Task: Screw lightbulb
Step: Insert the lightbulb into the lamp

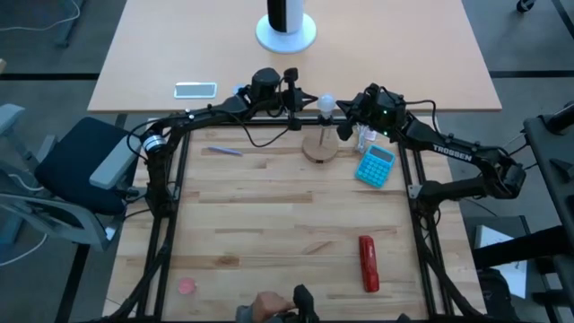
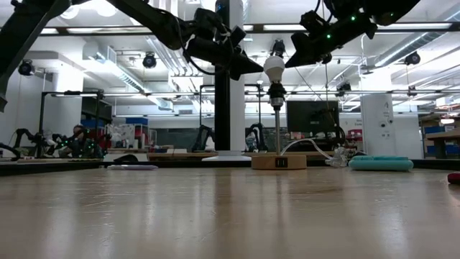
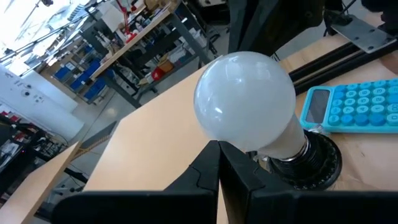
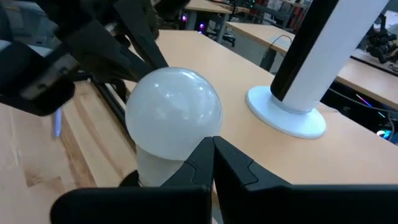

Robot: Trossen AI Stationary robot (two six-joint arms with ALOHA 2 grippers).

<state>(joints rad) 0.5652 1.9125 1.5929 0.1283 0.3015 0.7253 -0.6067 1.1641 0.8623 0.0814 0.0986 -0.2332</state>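
The white frosted lightbulb [image 1: 327,102] stands upright with its screw end in the dark socket [image 3: 311,165] on top of the thin post [image 2: 277,122]. The post rises from the round wooden disc [image 1: 320,149]. My left gripper [image 3: 219,146] is shut, and its tips are level with the bulb's globe on the table's left side [image 2: 260,70]. My right gripper [image 4: 212,142] is shut, and its tips are at the globe's right side [image 2: 289,62]. The bulb also shows in the right wrist view [image 4: 174,112]. My left gripper's shut fingertips [image 3: 208,155] lie right beside the globe's lower side [image 3: 230,140], coming level from the table's left. I cannot tell whether they touch it. My right gripper's shut fingertips [image 4: 202,152] lie right beside the globe's lower side [image 4: 186,152], slanting down from the right. I cannot tell whether they touch it.
A blue calculator [image 1: 375,165] lies right of the disc. A large white cylinder on a round base [image 1: 285,27] stands at the far edge. A phone [image 1: 195,90] lies at the far left, a pen [image 1: 224,151] left of the disc, and a red object [image 1: 368,263] near the front right.
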